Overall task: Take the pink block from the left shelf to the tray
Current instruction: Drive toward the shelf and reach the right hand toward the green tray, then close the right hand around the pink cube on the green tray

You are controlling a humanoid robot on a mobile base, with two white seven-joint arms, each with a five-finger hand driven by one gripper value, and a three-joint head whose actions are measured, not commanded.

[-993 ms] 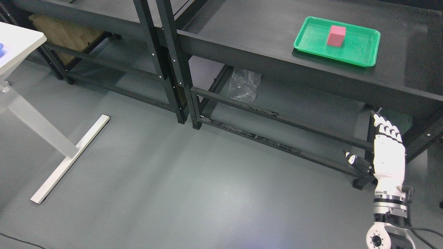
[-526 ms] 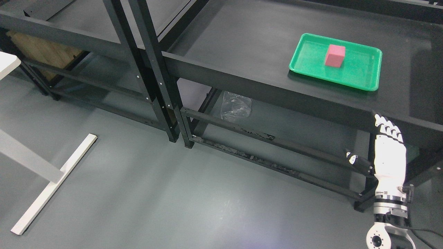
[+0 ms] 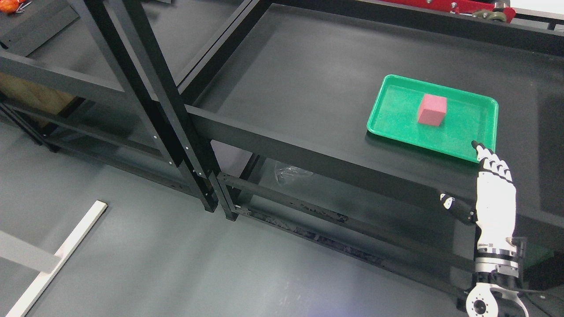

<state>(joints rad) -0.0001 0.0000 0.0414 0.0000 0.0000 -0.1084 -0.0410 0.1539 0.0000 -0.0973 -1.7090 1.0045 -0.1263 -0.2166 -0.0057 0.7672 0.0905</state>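
Observation:
A pink block stands inside a green tray on the dark shelf board at the right. My right hand rises from the lower right, white, fingers straight and thumb spread, holding nothing. Its fingertips overlap the tray's near right edge in the picture. The left arm is out of view.
Black shelf uprights divide the left shelf unit from the right one. A crumpled clear plastic bag lies on the lower shelf. A white table foot lies on the grey floor at lower left. Red machinery runs along the top edge.
The whole picture has shifted down and left, so the camera has tilted up and turned. My right hand keeps its place in the picture, and its fingertips now lie at the tray's near edge.

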